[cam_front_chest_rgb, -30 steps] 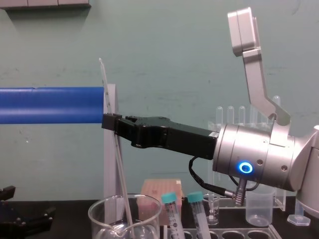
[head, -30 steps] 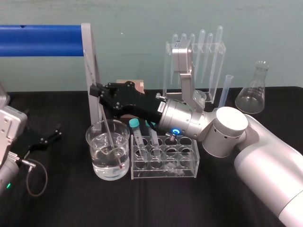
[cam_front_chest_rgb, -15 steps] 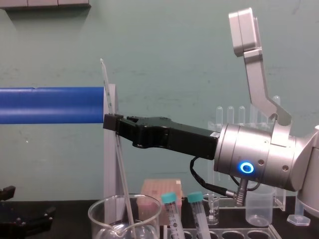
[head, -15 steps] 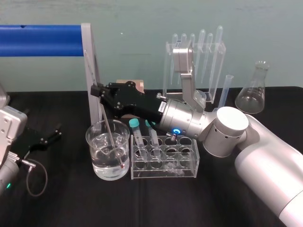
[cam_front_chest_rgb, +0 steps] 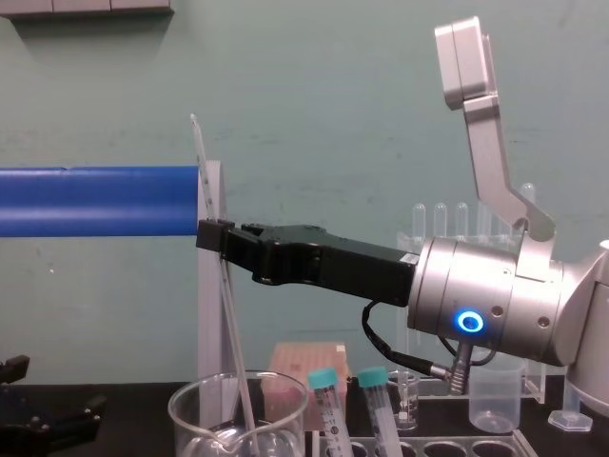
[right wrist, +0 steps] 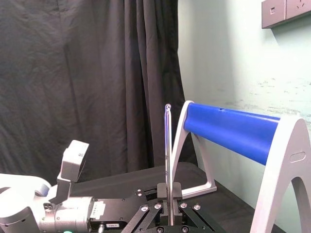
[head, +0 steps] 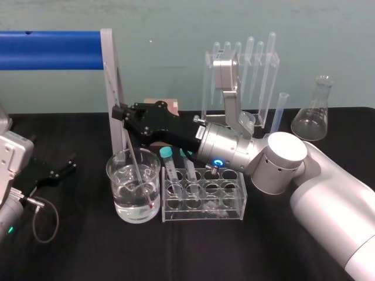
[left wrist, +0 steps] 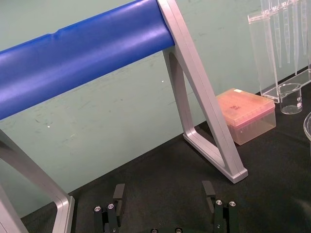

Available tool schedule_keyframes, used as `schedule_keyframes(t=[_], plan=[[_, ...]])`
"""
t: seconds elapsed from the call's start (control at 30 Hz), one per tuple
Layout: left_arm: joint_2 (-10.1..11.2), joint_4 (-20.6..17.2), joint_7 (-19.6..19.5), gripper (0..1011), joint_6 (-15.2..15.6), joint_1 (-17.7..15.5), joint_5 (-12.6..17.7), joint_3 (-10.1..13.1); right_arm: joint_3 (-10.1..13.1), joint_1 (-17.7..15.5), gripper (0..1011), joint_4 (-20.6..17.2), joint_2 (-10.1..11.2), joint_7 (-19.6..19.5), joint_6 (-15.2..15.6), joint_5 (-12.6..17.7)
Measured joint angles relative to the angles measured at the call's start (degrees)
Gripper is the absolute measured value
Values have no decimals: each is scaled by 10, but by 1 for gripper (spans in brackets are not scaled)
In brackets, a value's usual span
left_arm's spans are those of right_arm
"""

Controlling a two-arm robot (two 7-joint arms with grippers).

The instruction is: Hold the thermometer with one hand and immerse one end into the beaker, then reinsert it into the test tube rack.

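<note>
The right gripper (head: 120,112), left of frame centre, is pinching the thermometer (head: 137,158) at a tilt so that its lower end is dipping into the beaker (head: 119,186), just left of the test tube rack (head: 234,202). The left gripper (head: 54,170) is lying spread open at the left edge.

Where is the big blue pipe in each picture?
Head view: blue pipe upper left.
Chest view: pipe at left, mid-height.
Left wrist view: pipe above the pink box.
Right wrist view: pipe behind the thermometer.
Shared landmark: its slanted grey leg.

Clear, red-tipped thermometer (head: 136,164); clear beaker (head: 116,175); black right gripper (head: 119,112); glowing blue wrist ring (head: 218,163).
</note>
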Motion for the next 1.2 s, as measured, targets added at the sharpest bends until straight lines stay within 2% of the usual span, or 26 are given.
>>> schedule_keyframes(t=[1.2], plan=[[0,0,0,1008,0,0,0,0,-1,-2,55,-1,0,0,0,-1]])
